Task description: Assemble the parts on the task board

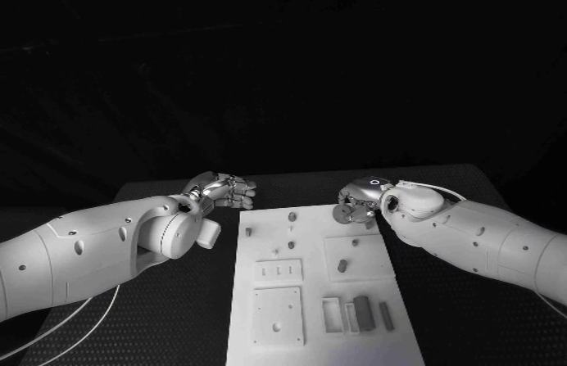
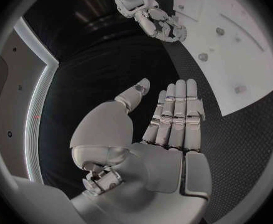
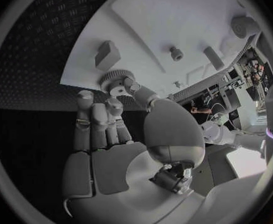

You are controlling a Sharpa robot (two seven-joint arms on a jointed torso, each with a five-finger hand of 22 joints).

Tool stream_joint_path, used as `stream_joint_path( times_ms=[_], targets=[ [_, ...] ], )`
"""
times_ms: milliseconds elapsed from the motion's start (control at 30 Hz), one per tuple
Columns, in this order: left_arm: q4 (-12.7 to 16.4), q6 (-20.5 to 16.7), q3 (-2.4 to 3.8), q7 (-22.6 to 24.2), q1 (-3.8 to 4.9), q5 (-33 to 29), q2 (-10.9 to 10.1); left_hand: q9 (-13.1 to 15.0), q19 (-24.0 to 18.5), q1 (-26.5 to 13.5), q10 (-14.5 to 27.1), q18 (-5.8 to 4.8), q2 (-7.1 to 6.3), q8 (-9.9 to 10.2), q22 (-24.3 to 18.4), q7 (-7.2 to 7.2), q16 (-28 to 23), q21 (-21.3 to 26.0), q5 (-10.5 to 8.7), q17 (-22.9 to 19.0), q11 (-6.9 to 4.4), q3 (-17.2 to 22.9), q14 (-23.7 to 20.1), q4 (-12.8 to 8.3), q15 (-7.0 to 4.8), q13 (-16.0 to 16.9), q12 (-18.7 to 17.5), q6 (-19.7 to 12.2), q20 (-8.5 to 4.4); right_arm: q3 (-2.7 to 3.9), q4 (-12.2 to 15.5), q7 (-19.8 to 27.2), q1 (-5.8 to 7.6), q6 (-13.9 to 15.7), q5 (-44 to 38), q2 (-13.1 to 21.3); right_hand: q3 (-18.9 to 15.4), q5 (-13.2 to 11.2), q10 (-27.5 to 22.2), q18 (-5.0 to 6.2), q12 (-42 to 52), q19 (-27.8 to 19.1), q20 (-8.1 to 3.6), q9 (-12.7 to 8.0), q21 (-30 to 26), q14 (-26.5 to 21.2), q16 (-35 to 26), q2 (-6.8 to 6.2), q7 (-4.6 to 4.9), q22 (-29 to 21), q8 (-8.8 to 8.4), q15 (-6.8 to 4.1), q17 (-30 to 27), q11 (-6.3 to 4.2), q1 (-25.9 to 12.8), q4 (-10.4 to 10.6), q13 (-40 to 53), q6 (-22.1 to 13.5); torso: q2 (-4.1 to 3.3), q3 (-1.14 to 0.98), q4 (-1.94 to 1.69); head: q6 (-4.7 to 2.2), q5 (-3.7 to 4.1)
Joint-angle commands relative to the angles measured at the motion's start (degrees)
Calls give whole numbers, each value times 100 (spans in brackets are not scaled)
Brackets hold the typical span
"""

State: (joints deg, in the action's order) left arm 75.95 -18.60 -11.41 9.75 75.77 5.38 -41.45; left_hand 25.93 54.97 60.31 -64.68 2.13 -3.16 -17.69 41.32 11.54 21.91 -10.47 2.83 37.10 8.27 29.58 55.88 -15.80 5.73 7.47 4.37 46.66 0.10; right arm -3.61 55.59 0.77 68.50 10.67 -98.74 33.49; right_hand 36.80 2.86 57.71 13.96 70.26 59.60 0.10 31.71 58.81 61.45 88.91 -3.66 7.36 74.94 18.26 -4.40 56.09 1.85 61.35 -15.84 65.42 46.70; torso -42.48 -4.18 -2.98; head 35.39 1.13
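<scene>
Our right hand [image 3: 121, 134] pinches a small toothed gear [image 3: 116, 78] between thumb and fingertips, carrying it above the far corner of the task board [image 1: 319, 300], probably so the teeth stay free while we line it up over a peg [image 3: 176, 53] just ahead of the fingers. Our left hand [image 2: 164, 134] waits flat and empty off the board's edge over the desk [image 1: 177, 300], fingers straight and together, keeping clear.

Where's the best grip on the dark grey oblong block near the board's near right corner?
Probably from above, pinching the dark grey oblong block by its short ends: neighbouring pieces crowd both its long sides on the white task board.
</scene>
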Motion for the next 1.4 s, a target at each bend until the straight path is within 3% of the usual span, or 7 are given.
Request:
stream_joint_path(
  times_ms=[33, 133, 433, 533, 833, 1167, 1400],
  targets=[
    [20, 61, 5, 42, 4, -19, 1, -7, -18, -27, 9, 32, -33, 27, 8, -14, -30, 30, 17, 6, 14, -21, -10, 20, 14, -7, -25, -38, 3, -58, 79, -210, -101, -48, -173, 19, -11, 3, -192, 104, 40, -3, -30, 21, 40, 45, 38, 48, -47, 103, 25, -42, 24, -108, -20, -41, -12, 896, 1, -1, 1, -11, 3],
    [25, 56, 5, 44, 5, -18, -2, -7, -18, -27, 9, 33, -33, 26, 9, -14, -31, 31, 17, 7, 14, -21, -10, 20, 14, -7, -25, -38, 3, -53, 220, -423, -98, 224, -291, 51, -27, 3, -170, 104, 50, 16, -35, 15, 51, 89, 51, 13, -50, 102, 15, -51, 40, -114, -50, -31, -34, 900, 0, 2, 2, -15, 1],
    [39, 40, 5, 43, 5, -18, -19, -7, -18, -27, 8, 33, -33, 25, 10, -14, -34, 32, 17, 11, 14, -21, -8, 21, 15, -7, -26, -38, 3, 6, 731, -681, -20, 606, -542, 118, -15, 3, -126, 104, 61, 50, -53, 20, 64, 163, 69, -4, -78, 96, 33, -71, 50, -140, -61, -18, -83, 977, 1, 5, 2, -29, -7],
    [43, 40, 6, 41, 5, -18, -21, -7, -18, -26, 7, 33, -34, 25, 11, -14, -35, 32, 17, 12, 14, -20, -8, 21, 15, -7, -26, -38, 3, 21, 979, -746, 0, 753, -696, 142, -22, 3, -97, 104, 66, 75, -64, 21, 72, 217, 79, -90, -94, 92, 38, -85, 64, -155, -83, -7, -113, 1015, -1, 5, 2, -32, -16],
    [68, 27, 7, 39, 7, -18, -47, -7, -18, -26, 7, 33, -34, 24, 13, -14, -38, 33, 17, 16, 14, -20, -7, 21, 15, -8, -27, -38, 4, 16, 1448, -815, 2, 840, -1235, 30, 9, 3, -61, 104, 70, 105, -86, 16, 73, 255, 84, -184, -108, 82, 32, -103, 41, -172, -46, -5, -158, 1049, -4, -2, 10, -46, -51],
    [77, 33, 7, 41, 7, -18, -41, -8, -17, -26, 6, 34, -35, 24, 14, -14, -42, 34, 17, 21, 14, -20, -5, 21, 15, -8, -28, -38, 4, -72, 1470, -945, -34, 941, -1552, -341, 18, 3, -50, 104, 66, 115, -92, 10, 67, 254, 81, -221, -109, 77, 20, -108, 6, -173, -44, 6, -182, 1052, -1, -7, -7, -51, -30],
    [63, 42, 7, 41, 7, -18, -24, -8, -17, -25, 5, 34, -36, 23, 16, -14, -45, 35, 17, 24, 13, -19, -5, 20, 15, -8, -29, -39, 4, -201, 1299, -944, -122, 1010, -1652, -580, 26, 3, -44, 104, 61, 121, -98, 6, 62, 226, 74, -250, -109, 73, 12, -110, -55, -174, -31, 1, -201, 1054, -3, -10, -12, -36, -38]
  ],
)
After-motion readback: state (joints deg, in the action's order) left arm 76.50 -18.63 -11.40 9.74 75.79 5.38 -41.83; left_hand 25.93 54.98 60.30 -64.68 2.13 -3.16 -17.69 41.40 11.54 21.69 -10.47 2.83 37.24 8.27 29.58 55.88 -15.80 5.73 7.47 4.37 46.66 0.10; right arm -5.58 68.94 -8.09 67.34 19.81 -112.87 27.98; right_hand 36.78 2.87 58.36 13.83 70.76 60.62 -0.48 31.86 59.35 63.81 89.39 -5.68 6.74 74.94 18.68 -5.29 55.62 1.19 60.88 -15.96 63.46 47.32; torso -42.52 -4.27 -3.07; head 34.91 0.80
